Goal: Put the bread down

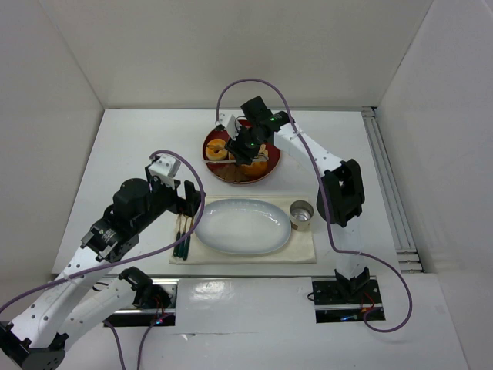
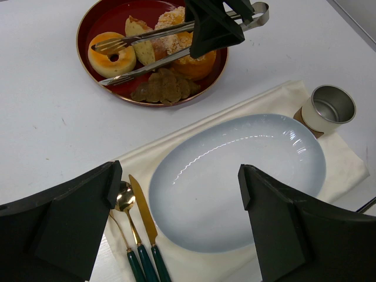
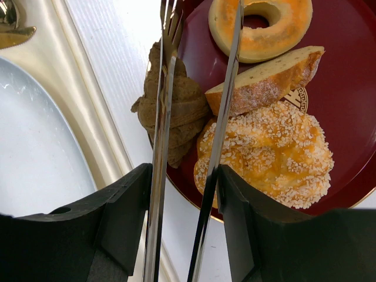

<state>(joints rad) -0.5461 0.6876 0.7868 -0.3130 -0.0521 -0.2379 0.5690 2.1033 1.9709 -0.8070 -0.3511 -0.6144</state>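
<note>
**A:** Bread (image 2: 111, 54), where does it sit?
**B:** In the red tray (image 2: 106, 17), beside a slice (image 3: 264, 79). One tongs (image 2: 153, 34) arm crosses over it.
**A:** Tools?
**B:** Right tool (image 3: 185, 226) is clenched on the tongs. Left tool (image 2: 179, 217) is spread and empty. The tray's emblem (image 3: 294, 98) is unreadable.

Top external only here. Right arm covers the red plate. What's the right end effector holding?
Observer: Metal tongs, clamped between the fingers of the right end effector.
Operator: Tips on the bread?
Observer: Not closed on it. In the left wrist view the tong arms are apart: the forked one crosses over the bread, the plain one ends at its near edge. The bread sits on the red plate.
Operator: Left end effector?
Observer: The left end effector has its fingers wide apart with nothing between them.
</note>
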